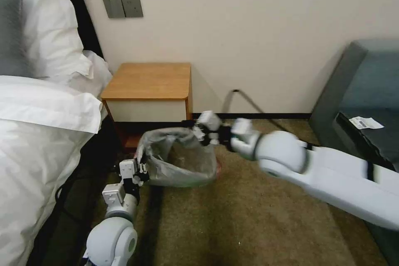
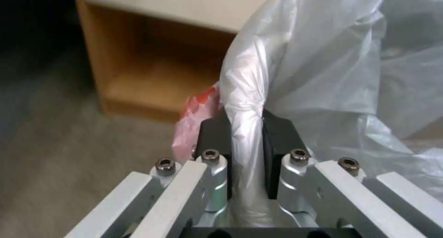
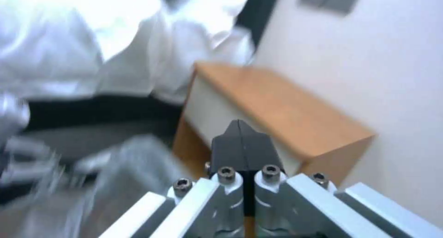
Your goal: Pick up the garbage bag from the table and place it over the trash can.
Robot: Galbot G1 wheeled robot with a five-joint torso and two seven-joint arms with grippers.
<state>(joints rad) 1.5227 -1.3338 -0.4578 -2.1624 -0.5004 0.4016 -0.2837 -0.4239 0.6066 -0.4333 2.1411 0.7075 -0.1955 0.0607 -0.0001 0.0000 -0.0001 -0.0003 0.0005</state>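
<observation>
The garbage bag (image 1: 178, 160), translucent grey with a pink-red band, stands puffed open on the carpet in front of the table (image 1: 149, 81). Beneath the plastic I cannot make out the trash can. My left gripper (image 1: 142, 166) is at the bag's near-left edge. In the left wrist view it (image 2: 245, 118) is shut on a bunched fold of the garbage bag (image 2: 323, 64), the black pads (image 2: 214, 134) pressing it from both sides. My right gripper (image 1: 187, 124) hovers at the bag's far rim. Its pads (image 3: 238, 127) are pressed together with nothing between them, and the table (image 3: 277, 106) lies beyond.
A bed with white linen (image 1: 37, 133) and pillows runs along the left. A grey-blue sofa (image 1: 365, 99) with a paper slip (image 1: 365, 123) stands at the right. A dark cable (image 1: 245, 97) hangs by the wall behind the bag. Brown carpet (image 1: 232, 224) stretches in front.
</observation>
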